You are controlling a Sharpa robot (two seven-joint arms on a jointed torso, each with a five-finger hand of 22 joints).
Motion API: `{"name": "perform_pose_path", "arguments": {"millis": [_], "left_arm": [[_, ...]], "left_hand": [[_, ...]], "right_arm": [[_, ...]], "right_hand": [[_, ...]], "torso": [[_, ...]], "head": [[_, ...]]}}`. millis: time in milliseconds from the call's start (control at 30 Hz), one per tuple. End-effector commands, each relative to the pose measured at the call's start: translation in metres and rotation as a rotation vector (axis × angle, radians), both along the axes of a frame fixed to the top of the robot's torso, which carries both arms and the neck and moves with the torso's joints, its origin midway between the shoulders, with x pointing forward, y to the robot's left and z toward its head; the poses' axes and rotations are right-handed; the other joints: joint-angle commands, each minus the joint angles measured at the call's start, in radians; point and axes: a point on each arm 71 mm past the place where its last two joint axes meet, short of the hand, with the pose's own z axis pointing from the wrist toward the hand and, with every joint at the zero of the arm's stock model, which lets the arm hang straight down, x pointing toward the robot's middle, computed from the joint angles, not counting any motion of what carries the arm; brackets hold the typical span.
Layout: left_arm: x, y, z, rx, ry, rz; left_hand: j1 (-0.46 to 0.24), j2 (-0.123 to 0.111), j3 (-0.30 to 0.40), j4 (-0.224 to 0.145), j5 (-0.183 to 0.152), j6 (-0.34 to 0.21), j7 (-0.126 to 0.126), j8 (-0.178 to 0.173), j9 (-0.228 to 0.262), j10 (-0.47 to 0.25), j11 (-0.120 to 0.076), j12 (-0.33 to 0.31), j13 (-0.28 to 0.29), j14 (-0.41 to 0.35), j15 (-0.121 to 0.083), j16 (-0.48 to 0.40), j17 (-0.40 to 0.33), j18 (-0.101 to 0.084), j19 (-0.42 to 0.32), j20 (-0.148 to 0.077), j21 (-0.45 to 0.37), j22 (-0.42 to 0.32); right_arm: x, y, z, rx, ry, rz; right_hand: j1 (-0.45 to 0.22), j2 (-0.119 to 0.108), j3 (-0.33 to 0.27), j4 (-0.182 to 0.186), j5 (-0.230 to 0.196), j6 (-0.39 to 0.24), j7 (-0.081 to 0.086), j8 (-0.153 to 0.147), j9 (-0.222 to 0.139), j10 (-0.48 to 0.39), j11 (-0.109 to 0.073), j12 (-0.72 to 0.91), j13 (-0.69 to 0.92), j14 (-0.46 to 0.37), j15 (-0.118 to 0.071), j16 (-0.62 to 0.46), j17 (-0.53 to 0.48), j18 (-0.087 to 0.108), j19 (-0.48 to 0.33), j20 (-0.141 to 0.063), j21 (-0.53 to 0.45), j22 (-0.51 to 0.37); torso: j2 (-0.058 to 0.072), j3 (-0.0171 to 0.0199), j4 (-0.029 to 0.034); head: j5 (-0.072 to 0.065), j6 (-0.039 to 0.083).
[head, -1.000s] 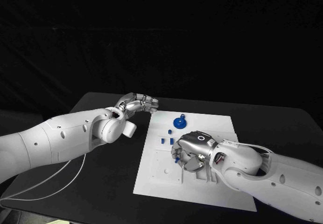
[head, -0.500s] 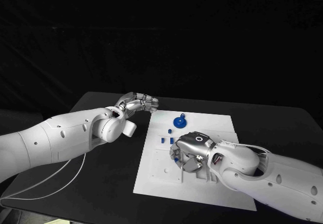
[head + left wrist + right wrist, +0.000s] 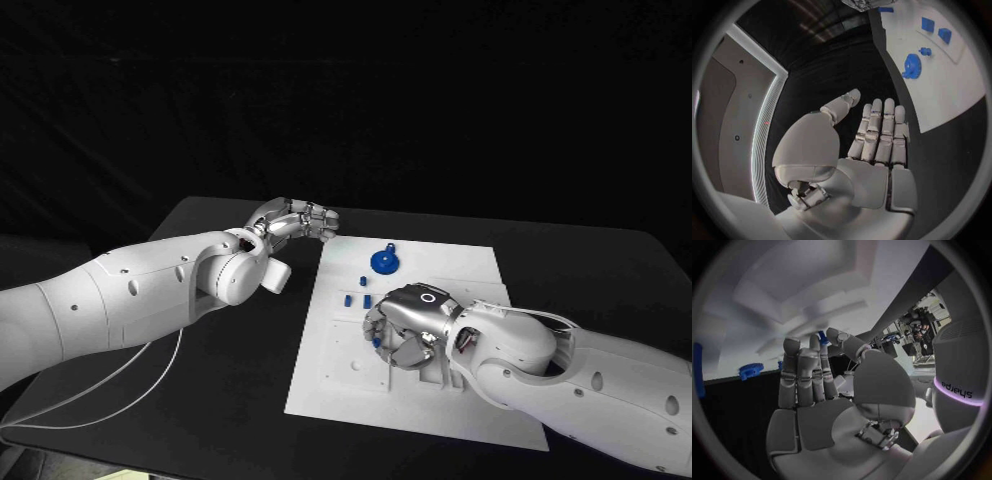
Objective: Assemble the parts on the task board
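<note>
The white task board (image 3: 433,400) lies in the middle of the black table. A blue gear (image 3: 385,262) sits near its far edge, and it also appears in the left wrist view (image 3: 911,65) and the right wrist view (image 3: 749,370). Small blue parts (image 3: 348,298) stand in the board's left side. My right hand (image 3: 407,325) hovers over the board's middle and pinches a small blue part (image 3: 821,336) between thumb and fingertip, low above the board (image 3: 378,339). My left hand (image 3: 296,220) is off the board's far left corner, fingers straight (image 3: 878,132), holding nothing.
Black tabletop (image 3: 231,380) surrounds the board on all sides. A white cable (image 3: 123,395) runs across the table under my left arm. Moulded recesses (image 3: 433,375) take up part of the board's near half beside my right forearm.
My right hand with the small blue part has shifted very slightly over the board. The left hand has stayed where it was.
</note>
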Motion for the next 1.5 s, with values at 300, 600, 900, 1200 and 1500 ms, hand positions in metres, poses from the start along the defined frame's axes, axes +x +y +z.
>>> {"name": "perform_pose_path", "arguments": {"millis": [300, 600, 900, 1200, 1500], "left_arm": [[0.000, -0.001, 0.001, -0.011, 0.001, -0.014], [0.000, 0.000, 0.001, -0.010, 0.001, -0.013], [0.001, 0.000, 0.001, -0.010, 0.001, -0.012], [0.001, -0.001, 0.001, -0.010, 0.001, -0.015], [0.001, 0.000, 0.001, -0.010, 0.000, -0.014]], "left_hand": [[-0.001, 0.005, -0.006, 0.000, 0.006, -0.005, -0.003, 0.006, -0.002, -0.007, 0.001, -0.003, -0.002, 0.004, 0.001, -0.008, 0.002, 0.017, 0.000, 0.006, -0.005, 0.002], [-0.001, 0.005, -0.006, 0.000, 0.006, -0.005, -0.002, 0.006, -0.002, -0.007, 0.002, -0.003, -0.002, 0.003, 0.001, -0.008, 0.003, 0.017, 0.000, 0.006, -0.005, 0.002], [0.000, 0.005, -0.006, 0.000, 0.006, -0.006, -0.002, 0.006, -0.002, -0.007, 0.002, -0.003, -0.002, 0.003, 0.001, -0.009, 0.004, 0.017, 0.000, 0.006, -0.006, 0.002], [0.000, 0.005, -0.006, 0.000, 0.006, -0.006, -0.002, 0.006, -0.002, -0.007, 0.002, -0.003, -0.003, 0.003, 0.001, -0.010, 0.004, 0.017, 0.000, 0.006, -0.006, 0.003], [0.000, 0.005, -0.006, 0.000, 0.006, -0.006, -0.002, 0.006, -0.002, -0.007, 0.002, -0.003, -0.003, 0.004, 0.001, -0.011, 0.005, 0.017, -0.001, 0.006, -0.007, 0.003]], "right_arm": [[-0.004, -0.006, 0.002, 0.086, 0.013, -0.013], [0.005, -0.020, 0.026, 0.132, 0.027, -0.074], [0.034, -0.057, 0.076, 0.141, 0.085, -0.150], [0.050, -0.096, 0.075, -0.012, 0.134, -0.256], [0.048, -0.102, 0.066, -0.116, 0.088, -0.267]], "right_hand": [[-0.007, -0.032, -0.086, -0.005, 0.018, -0.083, 0.039, -0.042, -0.027, -0.100, 0.033, -0.012, -0.072, 0.001, 0.037, 0.016, 0.000, 0.024, -0.004, -0.002, -0.003, 0.013], [-0.005, -0.047, -0.108, 0.000, 0.037, -0.089, 0.042, -0.043, -0.034, -0.105, 0.037, -0.008, -0.090, 0.002, 0.040, 0.028, 0.001, 0.024, 0.002, -0.003, 0.000, 0.014], [-0.021, -0.033, -0.139, 0.003, 0.041, -0.095, 0.045, -0.043, -0.041, -0.107, 0.038, -0.008, -0.107, 0.001, 0.042, 0.042, 0.002, 0.024, 0.006, -0.006, 0.005, 0.017], [-0.050, -0.037, -0.202, -0.005, 0.026, -0.103, 0.030, -0.041, -0.047, -0.133, 0.048, -0.011, -0.133, -0.010, 0.052, 0.048, -0.001, 0.024, -0.009, -0.003, 0.007, 0.019], [-0.059, -0.048, -0.240, -0.004, -0.041, -0.119, 0.016, -0.043, -0.052, -0.138, 0.049, -0.008, -0.149, -0.019, 0.053, 0.050, -0.006, 0.024, -0.018, -0.002, 0.003, 0.016]], "torso": [[0.000, 0.0007, 0.0003], [0.000, 0.0002, 0.0001], [0.000, 0.0005, 0.0012], [0.001, 0.0020, -0.0005], [0.000, 0.0025, -0.0003]], "head": [[-0.006, 0.007], [-0.022, 0.022], [-0.048, 0.040], [-0.055, 0.047], [-0.056, 0.043]]}}
